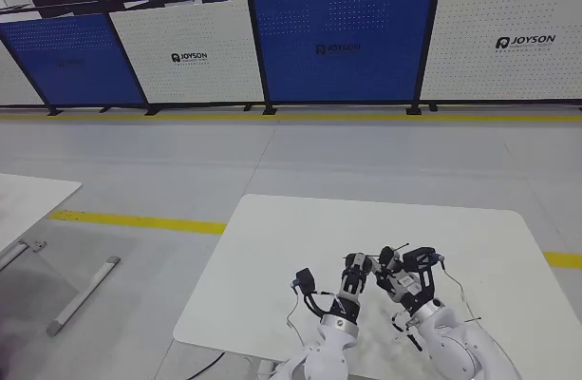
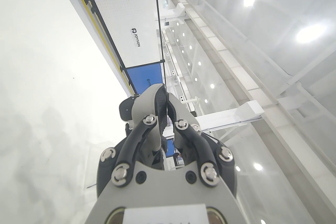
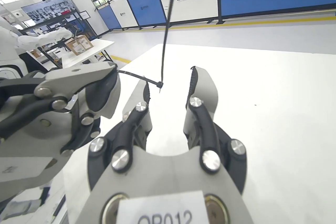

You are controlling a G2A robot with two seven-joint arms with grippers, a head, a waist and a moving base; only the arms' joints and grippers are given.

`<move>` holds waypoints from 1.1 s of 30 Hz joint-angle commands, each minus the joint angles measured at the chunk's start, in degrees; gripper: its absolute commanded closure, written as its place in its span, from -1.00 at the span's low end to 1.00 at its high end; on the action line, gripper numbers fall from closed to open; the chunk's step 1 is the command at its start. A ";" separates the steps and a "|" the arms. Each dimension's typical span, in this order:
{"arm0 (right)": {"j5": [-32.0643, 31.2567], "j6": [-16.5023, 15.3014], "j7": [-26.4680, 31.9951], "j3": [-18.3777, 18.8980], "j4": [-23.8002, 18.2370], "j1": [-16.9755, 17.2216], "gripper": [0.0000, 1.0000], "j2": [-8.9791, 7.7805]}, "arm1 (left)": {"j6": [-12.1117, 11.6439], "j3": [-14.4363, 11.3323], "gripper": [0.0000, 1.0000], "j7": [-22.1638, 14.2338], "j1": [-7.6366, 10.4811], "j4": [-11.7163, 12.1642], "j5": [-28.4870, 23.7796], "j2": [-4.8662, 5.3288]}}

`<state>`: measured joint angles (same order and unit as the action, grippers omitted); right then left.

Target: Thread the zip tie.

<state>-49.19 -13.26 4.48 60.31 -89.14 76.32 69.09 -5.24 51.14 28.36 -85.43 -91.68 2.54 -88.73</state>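
A thin black zip tie hangs in the air over the white table. One stretch of it runs from my left gripper, which is shut on it, to the tie's small head. From the head a second stretch rises steeply toward the camera. A short tip pokes out under the head. My right gripper stands open just behind the head, one finger on each side and nothing between them. From above, the left gripper and the right gripper sit close together over the middle of the table.
The table stretches away bare beyond the grippers. A second white table stands off to the left across the floor. It carries a cardboard box. Blue and white partition panels line the far side.
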 commanded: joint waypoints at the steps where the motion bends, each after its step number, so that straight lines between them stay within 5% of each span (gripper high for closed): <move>1: -0.15 0.03 -0.18 0.07 -0.04 0.10 0.36 0.06 | -0.04 0.04 1.00 0.06 0.05 0.17 0.07 -0.05; 4: -0.44 0.08 -0.51 0.16 -0.09 0.33 0.56 0.14 | -0.15 0.10 1.00 0.27 0.11 0.42 0.23 -0.13; 10: -0.56 -0.08 -0.75 0.46 -0.14 0.65 0.50 0.28 | -0.44 0.19 1.00 0.59 0.17 0.72 0.33 -0.28; 21: -0.61 -0.51 -0.34 1.12 -0.40 0.85 1.00 0.50 | -0.79 0.39 1.00 0.79 0.23 1.36 1.00 -0.50; 33: -0.91 -0.69 0.57 1.30 -0.23 0.87 1.00 0.79 | -2.62 0.50 1.00 0.57 -0.27 0.97 1.26 -0.65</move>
<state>-50.01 -13.89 5.02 61.63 -89.39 77.17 69.86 -7.54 51.64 29.03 -85.66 -90.64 3.91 -89.37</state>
